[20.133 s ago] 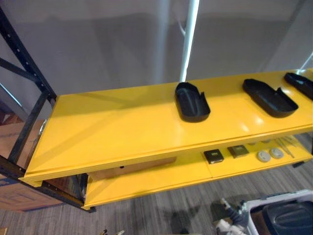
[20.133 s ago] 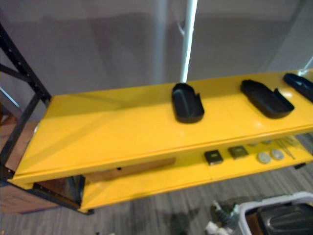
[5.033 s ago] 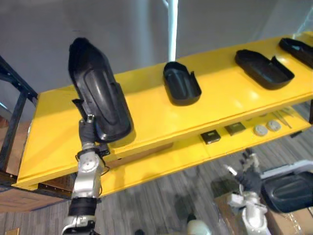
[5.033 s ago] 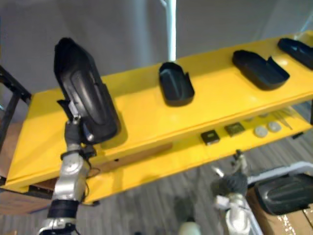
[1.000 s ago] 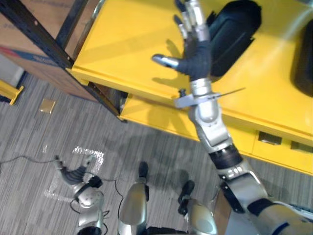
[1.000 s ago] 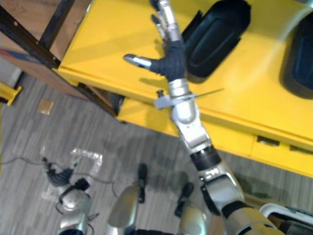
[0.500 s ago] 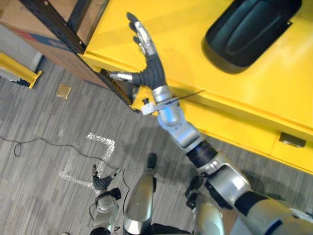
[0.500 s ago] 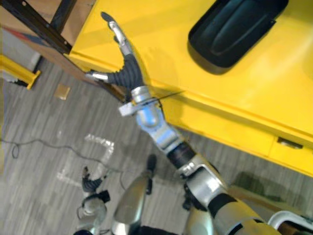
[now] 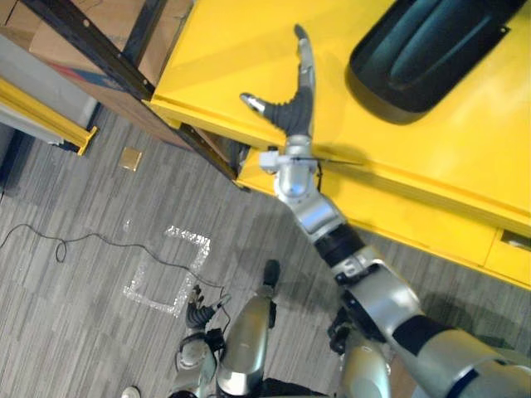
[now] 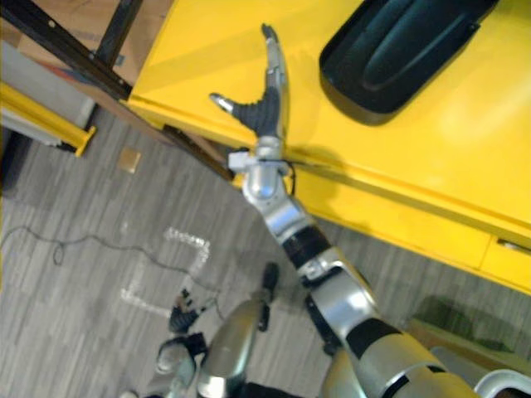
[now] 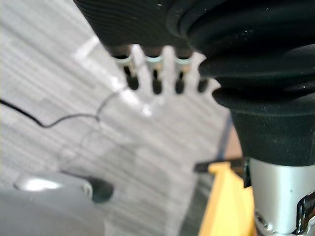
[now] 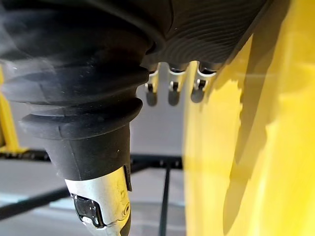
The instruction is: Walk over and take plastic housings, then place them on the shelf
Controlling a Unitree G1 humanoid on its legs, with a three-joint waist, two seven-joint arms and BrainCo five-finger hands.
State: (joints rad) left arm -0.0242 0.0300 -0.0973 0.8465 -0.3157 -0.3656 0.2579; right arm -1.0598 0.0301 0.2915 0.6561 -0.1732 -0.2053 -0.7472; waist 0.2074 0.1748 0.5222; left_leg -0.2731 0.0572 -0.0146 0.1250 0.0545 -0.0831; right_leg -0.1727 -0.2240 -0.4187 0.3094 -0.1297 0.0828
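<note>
A black plastic housing (image 9: 423, 50) lies hollow side down on the yellow shelf (image 9: 241, 50), toward its far right. My right hand (image 9: 292, 112) reaches over the shelf's front edge to the left of the housing, apart from it. Its fingers are straight, the thumb is spread, and it is open and holds nothing. In the right wrist view the yellow shelf board (image 12: 236, 147) shows beside that hand's fingers (image 12: 170, 93). My left hand (image 9: 197, 300) hangs low above the grey carpet with relaxed fingers, also holding nothing.
A black shelf post (image 9: 99, 46) slants past cardboard boxes (image 9: 58, 21) at the upper left. A yellow floor rail (image 9: 41, 112) lies below them. A lower yellow shelf (image 9: 415, 220) runs under the upper one. A small brown square (image 9: 129, 157) and tape marks (image 9: 166, 274) are on the carpet.
One second ago my right hand was already apart from the housing, at the shelf's front edge; it has since moved higher. The whole view has shifted as well.
</note>
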